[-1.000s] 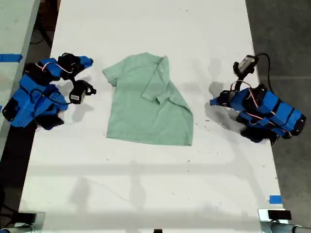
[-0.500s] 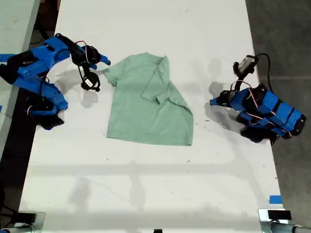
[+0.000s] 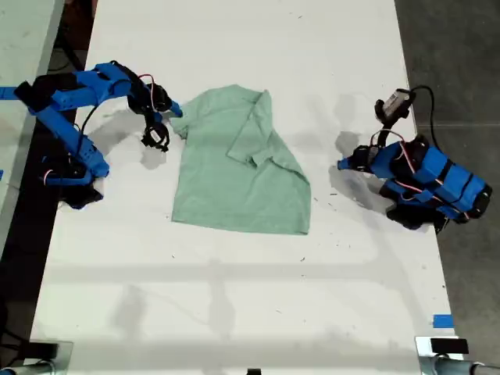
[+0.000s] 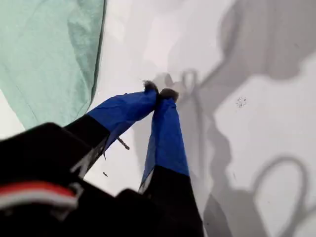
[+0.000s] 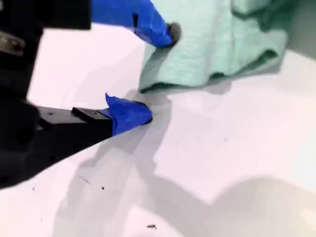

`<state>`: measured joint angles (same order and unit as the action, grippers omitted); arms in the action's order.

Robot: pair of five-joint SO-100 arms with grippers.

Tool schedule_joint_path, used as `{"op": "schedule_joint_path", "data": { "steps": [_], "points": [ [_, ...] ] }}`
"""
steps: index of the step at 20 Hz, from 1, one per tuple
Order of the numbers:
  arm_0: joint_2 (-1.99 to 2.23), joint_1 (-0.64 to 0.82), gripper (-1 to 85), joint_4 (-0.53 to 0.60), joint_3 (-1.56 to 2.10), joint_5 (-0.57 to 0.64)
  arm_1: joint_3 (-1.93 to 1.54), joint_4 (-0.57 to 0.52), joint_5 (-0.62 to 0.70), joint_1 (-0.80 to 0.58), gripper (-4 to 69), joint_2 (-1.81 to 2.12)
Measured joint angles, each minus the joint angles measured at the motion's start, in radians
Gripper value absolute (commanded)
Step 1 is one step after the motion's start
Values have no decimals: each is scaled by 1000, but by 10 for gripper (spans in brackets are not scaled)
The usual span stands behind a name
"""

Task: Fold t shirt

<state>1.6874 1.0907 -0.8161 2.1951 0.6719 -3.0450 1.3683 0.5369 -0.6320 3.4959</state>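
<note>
The pale mint-green t shirt (image 3: 234,172) lies on the white table (image 3: 234,312), with one side folded over its middle. My second gripper (image 3: 170,117) is at the sleeve on the exterior view's left. It is open in the second wrist view (image 5: 153,74): one fingertip (image 5: 170,32) rests over the cloth (image 5: 222,44), the other (image 5: 133,113) is on the bare table beside the sleeve's edge. My first gripper (image 3: 344,164) rests at the exterior view's right, apart from the shirt. Its blue fingers meet at the tips (image 4: 159,91), holding nothing. The shirt (image 4: 44,49) lies between my two arms.
A second pale table (image 3: 23,47) stands at the exterior view's left, beyond a dark gap. Dark floor (image 3: 461,62) runs along the exterior view's right. A blue tape mark (image 3: 442,320) sits near the table's front corner at the exterior view's right.
My second arm has unfolded from its rest pose and reached across to the shirt's sleeve. My first arm and the shirt have not moved.
</note>
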Motion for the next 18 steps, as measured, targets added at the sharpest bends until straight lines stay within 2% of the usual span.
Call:
{"op": "schedule_joint_path", "data": {
  "steps": [5, 8, 10, 14, 18],
  "points": [
    [-49, 3, -2, -69, -103, -44, 0, 0, 0, 0, 18, 0],
    [-2, 6, -3, -206, -195, -43, 0, 0, 0, 0, 18, 0],
    [31, -21, -3, -339, -354, -43, 0, 0, 0, 0, 18, 0],
    [-54, -207, -3, -540, -808, -74, 0, 0, 0, 0, 18, 0],
    [-356, -400, -3, -549, -1121, -137, 0, 0, 0, 0, 18, 0]
  ]
}}
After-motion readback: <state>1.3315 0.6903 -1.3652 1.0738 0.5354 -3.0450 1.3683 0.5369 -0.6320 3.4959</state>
